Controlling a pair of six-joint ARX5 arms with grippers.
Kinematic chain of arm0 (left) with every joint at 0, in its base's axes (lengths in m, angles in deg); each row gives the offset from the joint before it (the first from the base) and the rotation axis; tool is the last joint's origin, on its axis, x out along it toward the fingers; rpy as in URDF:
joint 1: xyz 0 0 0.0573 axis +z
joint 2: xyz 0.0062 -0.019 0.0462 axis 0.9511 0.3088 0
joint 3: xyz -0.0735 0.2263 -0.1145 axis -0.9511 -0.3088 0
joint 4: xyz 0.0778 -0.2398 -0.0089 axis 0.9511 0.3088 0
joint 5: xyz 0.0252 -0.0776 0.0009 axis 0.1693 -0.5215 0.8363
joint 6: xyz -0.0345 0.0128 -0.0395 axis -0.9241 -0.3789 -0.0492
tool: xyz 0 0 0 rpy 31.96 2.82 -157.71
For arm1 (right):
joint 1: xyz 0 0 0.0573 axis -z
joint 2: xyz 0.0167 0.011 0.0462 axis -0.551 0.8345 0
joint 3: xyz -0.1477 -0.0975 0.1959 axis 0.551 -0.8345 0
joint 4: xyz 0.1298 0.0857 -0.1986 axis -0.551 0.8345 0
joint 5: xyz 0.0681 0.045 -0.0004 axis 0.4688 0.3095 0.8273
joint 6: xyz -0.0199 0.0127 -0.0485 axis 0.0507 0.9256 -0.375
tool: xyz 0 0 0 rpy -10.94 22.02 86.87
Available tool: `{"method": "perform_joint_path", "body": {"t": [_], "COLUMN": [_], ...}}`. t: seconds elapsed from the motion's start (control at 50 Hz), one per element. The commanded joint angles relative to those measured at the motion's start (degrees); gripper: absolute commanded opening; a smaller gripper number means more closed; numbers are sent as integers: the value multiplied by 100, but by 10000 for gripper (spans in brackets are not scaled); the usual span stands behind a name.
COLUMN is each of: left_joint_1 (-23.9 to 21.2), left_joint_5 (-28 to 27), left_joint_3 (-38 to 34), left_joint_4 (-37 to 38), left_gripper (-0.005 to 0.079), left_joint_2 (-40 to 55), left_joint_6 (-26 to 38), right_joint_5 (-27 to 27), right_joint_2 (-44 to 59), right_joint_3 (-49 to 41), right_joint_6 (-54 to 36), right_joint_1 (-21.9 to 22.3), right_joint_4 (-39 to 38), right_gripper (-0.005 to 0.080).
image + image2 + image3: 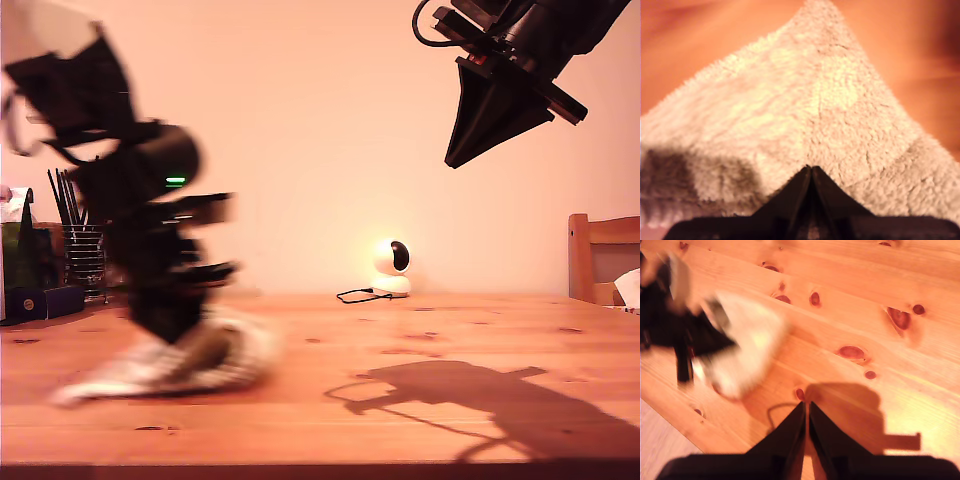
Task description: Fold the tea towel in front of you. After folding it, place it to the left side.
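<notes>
The tea towel point(115, 377) is a fluffy cream cloth bunched on the wooden table point(420, 340) at the exterior view's left. My first gripper point(185, 345) comes down onto it, blurred by motion. In the first wrist view its jaws point(809, 171) are shut, with the towel point(805, 100) pinched at their tips and spreading out beyond them. My second gripper point(455, 160) hangs high above the table at the exterior view's right, shut and holding nothing. Seen from the second wrist, those closed tips point(806, 407) hover over bare wood, well apart from the towel point(750, 347) and the first arm point(670, 335).
At the exterior view's far left stand a wire holder of black utensils point(85, 255), a white tissue point(15, 205) and a dark blue box point(40, 300). A small white camera point(392, 268) with a cable sits at the table's back. A wooden chair point(600, 255) is at the right.
</notes>
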Motion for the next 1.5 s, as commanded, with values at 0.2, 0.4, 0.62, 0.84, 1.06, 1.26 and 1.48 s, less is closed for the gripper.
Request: {"method": "perform_joint_path", "body": {"t": [0.2, 0.4, 0.62, 0.84, 1.06, 1.26, 1.48], "left_joint_1": [914, 940, 791, 511, 413, 380, 197], "left_joint_5": [966, 1504, 1447, 1416, 455, -146, -361], "left_joint_3": [-332, -310, -236, -173, -173, -197, -387], "left_joint_4": [544, 544, 535, 216, 122, -46, -361], "left_gripper": [-22, -22, -22, -22, -22, -22, -22], "left_joint_2": [400, 9, -859, -1899, -2656, -3331, -4103], "left_joint_6": [332, 713, 745, 745, 160, -179, -319], "right_joint_5": [7, 24, 286, 713, 175, -459, -645], "right_joint_2": [-39, -39, -39, -39, -146, -612, -1388], "right_joint_3": [-35, -35, -35, -35, -35, -39, -448], "right_joint_6": [-103, -103, -98, -101, -238, -341, -522], "right_joint_1": [7, 7, 4, -2, -42, -83, -122], "right_joint_4": [-66, -101, -103, -225, -815, -1263, -1718], "right_gripper": [-13, -13, -13, -13, -13, -13, -13]}}
